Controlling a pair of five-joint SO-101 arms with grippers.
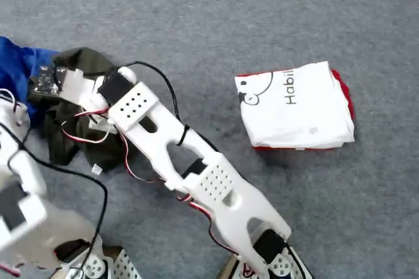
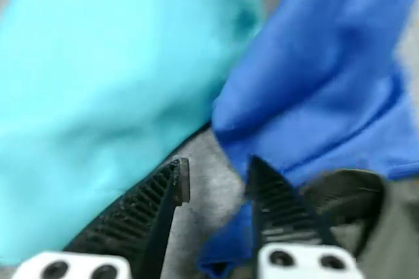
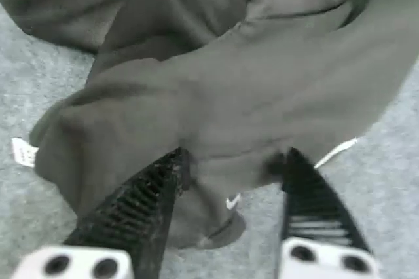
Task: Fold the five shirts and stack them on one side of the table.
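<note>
At the table's (image 1: 216,23) nine o'clock edge we see a blue shirt (image 1: 16,63), with a crumpled olive shirt (image 1: 72,138) just beside it at three o'clock. Our left end effector (image 2: 217,166), jaws apart, hangs over the blue shirt and a turquoise shirt (image 2: 111,76). Our right end effector (image 3: 236,159), jaws apart, hangs over the olive one. Toward three o'clock, a folded white shirt (image 1: 294,105) lies on a red shirt (image 1: 345,95).

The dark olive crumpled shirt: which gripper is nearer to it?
Right. The right gripper is directly over the dark olive crumpled shirt, jaws open; the left gripper is beside it, over the edge of the blue cloth shirt.
</note>
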